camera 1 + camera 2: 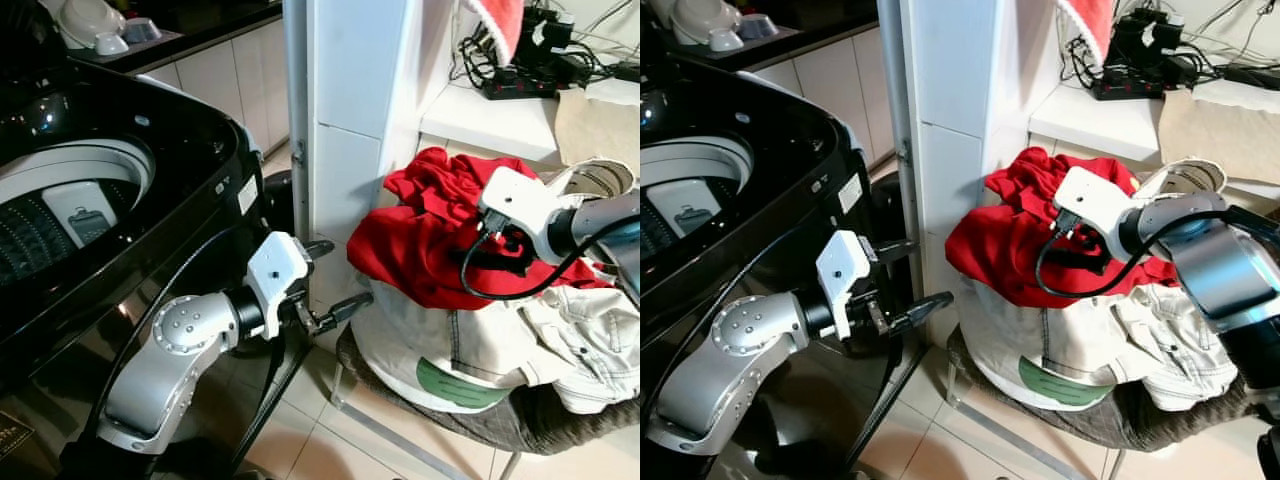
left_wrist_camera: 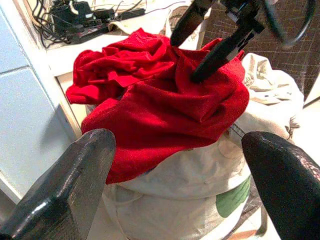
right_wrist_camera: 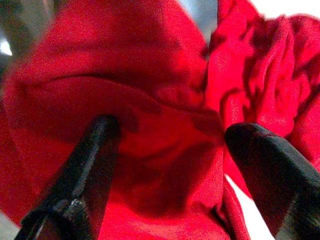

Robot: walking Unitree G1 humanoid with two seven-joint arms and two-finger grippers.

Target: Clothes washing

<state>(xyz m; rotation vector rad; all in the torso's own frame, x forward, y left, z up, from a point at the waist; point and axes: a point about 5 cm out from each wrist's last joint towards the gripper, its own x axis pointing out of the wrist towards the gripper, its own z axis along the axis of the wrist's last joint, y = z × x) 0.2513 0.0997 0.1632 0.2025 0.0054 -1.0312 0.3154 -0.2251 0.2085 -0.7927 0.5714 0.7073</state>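
A crumpled red garment point(image 1: 420, 240) lies on top of a heap of white clothes point(image 1: 450, 345) piled on a low seat. My right gripper point(image 3: 170, 135) is open, its two fingertips point(image 2: 195, 75) pressed into the red cloth with a fold bulging between them. My left gripper point(image 1: 349, 270) hangs open and empty in the gap between the washer and the heap, pointing at the pile. The black top-loading washing machine point(image 1: 200, 130) stands at the left with its lid up and its drum point(image 1: 40, 235) exposed.
A white pillar point(image 1: 345, 120) rises between the washer and the heap. Behind the clothes a white shelf point(image 1: 490, 120) carries a power strip with tangled cables point(image 1: 520, 65). Bowls point(image 1: 95, 22) sit on a counter at the back left. Tiled floor point(image 1: 320, 445) lies below.
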